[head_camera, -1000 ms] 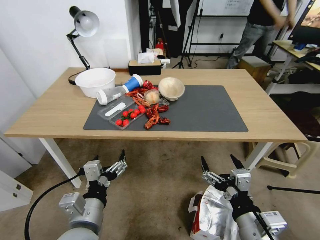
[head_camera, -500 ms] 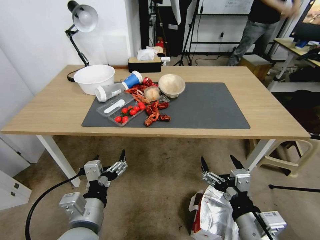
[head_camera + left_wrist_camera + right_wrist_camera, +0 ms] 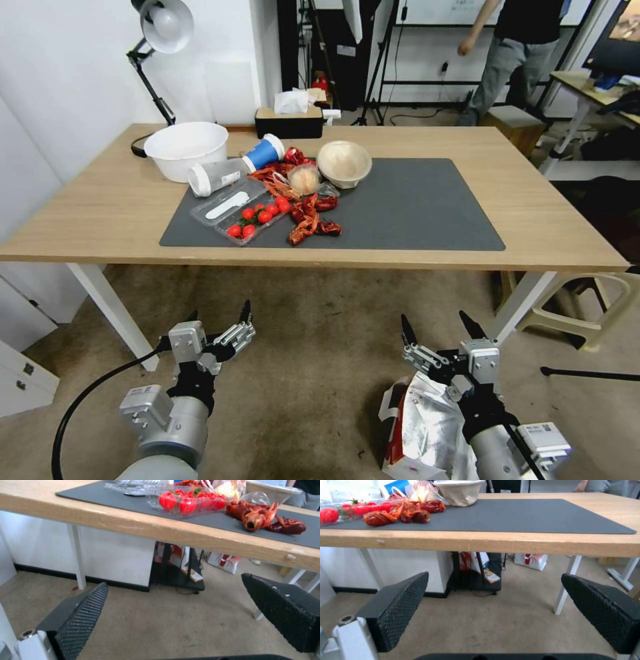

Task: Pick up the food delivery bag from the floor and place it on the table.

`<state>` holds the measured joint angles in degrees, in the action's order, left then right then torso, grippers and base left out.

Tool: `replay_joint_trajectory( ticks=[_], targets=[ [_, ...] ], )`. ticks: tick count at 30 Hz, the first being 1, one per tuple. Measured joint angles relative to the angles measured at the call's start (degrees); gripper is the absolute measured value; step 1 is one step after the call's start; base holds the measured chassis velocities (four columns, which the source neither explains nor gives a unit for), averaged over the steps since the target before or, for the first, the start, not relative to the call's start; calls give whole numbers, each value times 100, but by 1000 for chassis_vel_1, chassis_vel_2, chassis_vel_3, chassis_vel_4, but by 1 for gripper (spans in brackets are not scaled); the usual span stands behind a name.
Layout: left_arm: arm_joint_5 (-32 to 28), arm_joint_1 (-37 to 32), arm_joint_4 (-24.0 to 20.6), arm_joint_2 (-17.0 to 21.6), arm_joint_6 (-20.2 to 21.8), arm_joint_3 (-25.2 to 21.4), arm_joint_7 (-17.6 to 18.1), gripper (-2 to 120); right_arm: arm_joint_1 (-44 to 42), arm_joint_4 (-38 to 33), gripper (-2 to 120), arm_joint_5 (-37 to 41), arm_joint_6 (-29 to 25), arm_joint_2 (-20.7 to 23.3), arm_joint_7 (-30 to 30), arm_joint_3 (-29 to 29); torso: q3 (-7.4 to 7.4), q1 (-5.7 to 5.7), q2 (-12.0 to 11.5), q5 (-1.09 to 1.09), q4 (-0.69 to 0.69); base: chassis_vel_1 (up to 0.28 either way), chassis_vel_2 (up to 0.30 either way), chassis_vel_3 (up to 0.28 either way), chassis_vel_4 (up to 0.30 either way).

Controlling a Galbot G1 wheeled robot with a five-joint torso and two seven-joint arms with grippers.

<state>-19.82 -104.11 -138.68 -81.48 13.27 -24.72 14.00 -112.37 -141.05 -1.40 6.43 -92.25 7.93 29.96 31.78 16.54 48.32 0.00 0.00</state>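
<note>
Foil lining gleams from the food delivery bag (image 3: pixel 427 427), which sits on the floor (image 3: pixel 313 373) at about five o'clock in our head view, partly hidden under our right arm. Our right gripper (image 3: pixel 437 333) points forward well above the bag with fingers spread and empty. At seven o'clock our left gripper (image 3: pixel 220 319) hovers over bare carpet, fingers likewise spread. Toward twelve o'clock stands the table (image 3: pixel 553 220), its grey mat (image 3: pixel 413 207) bearing tomatoes (image 3: pixel 257 219) and crayfish (image 3: pixel 308 223).

Bright even indoor light; wrist views soft, blurred.
</note>
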Motion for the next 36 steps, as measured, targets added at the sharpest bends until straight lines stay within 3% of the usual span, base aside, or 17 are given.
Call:
replay_joint_trajectory(
  ticks=[7, 19, 36],
  targets=[
    [37, -3, 0, 0, -1, 4, -14, 100, -3, 0, 100, 0, -4, 4, 0, -2, -86, -68, -153, 0, 0, 0, 0, 0, 0],
    [47, -7, 5, -4, -11, 12, -20, 100, -3, 21, 100, -1, -7, 9, 16, -7, -354, -259, -614, 0, 0, 0, 0, 0, 0],
    [88, -28, 3, -11, -13, 20, -31, 100, -23, 19, 100, -2, -14, 10, 22, -21, -593, -423, -1015, 0, 0, 0, 0, 0, 0]
  ],
)
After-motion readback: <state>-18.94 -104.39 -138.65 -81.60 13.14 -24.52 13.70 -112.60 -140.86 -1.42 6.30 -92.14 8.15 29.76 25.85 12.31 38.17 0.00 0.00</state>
